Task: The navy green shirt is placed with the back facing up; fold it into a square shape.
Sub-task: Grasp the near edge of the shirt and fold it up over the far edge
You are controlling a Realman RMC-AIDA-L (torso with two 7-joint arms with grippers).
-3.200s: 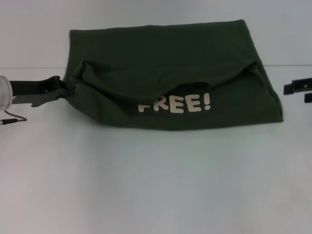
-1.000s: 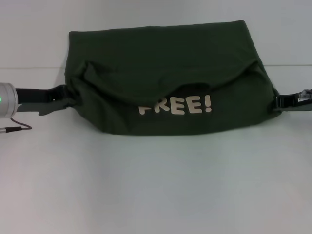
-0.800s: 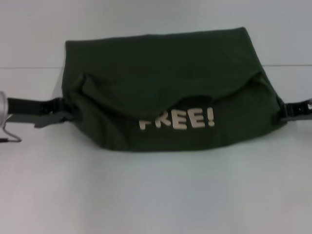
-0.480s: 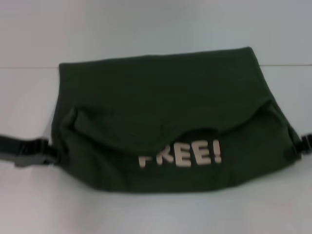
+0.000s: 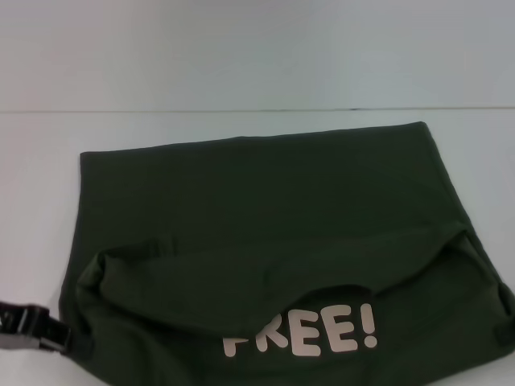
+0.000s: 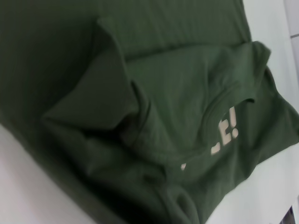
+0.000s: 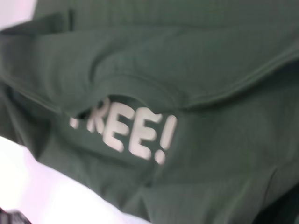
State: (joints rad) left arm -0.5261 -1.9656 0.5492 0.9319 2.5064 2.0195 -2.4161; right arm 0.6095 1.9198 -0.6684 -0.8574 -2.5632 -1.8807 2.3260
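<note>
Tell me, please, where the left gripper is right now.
In the head view, the left gripper sits low at the left edge, against the near left corner of the navy green shirt.

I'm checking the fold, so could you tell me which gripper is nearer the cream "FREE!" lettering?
Right, as far as I can tell. The right gripper sits at the navy green shirt's right edge beside the "FREE!" lettering's exclamation mark; the left gripper is at the left edge, farther away.

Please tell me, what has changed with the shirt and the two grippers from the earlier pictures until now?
The navy green shirt has been pulled toward the robot, from far on the table to the near edge of the head view. The right gripper came in and took its right edge; the left gripper kept its hold on the left edge and moved along. The folded shape with "FREE!" lettering showing stayed the same.
</note>
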